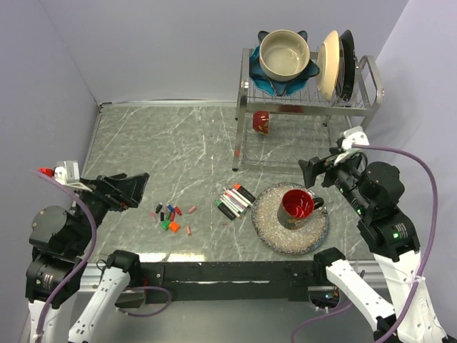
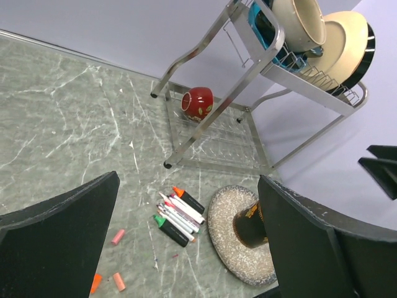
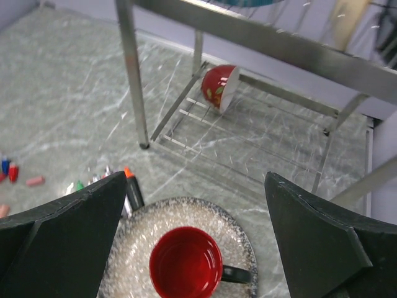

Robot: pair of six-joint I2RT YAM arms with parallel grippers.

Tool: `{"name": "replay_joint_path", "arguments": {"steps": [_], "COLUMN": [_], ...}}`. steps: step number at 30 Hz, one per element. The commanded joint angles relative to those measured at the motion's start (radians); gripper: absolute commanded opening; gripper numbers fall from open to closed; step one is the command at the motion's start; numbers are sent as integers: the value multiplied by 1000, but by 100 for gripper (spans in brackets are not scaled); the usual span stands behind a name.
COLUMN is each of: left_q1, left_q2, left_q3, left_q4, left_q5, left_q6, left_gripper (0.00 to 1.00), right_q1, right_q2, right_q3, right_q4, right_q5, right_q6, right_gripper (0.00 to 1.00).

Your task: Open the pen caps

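Pen caps point(image 1: 171, 216) noted scattered loose on the marble table point(image 1: 178, 143), lying apart from the markers point(image 1: 234, 200), which are bunched just left of the speckled plate point(image 1: 265, 230). A red mug point(image 1: 296, 206) is set on that plate. Left gripper point(image 1: 134, 189) held near the caps, fingers spread wide, nothing grasped. Right gripper point(image 1: 314, 170) held above the mug, fingers likewise released, empty

Dishes on a grey marble table point(image 1: 157, 143)
Rack point(image 1: 240, 128) at upper right; red mug point(image 1: 296, 207) stands on speckled plate point(image 1: 268, 214), lower right of centre.
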State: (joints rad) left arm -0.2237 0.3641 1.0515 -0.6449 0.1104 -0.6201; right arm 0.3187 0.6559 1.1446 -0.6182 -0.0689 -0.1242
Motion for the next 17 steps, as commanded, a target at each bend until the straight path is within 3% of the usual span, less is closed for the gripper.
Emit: {"name": "replay_joint_path", "arguments": {"steps": [1,17], "left_q1": [4,4], "left_q2": [12,18], "left_q3": [18,-27], "left_q4": [7,33], "left_q5": [-5,-6], "left_q6": [36,34], "left_gripper": [99,99], "right_q1": [-17,-41], "right_q2": [-7,-7], "right_q3": [41,56], "right_q4": [71,83], "right_q5": [106,161], "right_q6": [112,143], "right_gripper": [100,100]}}
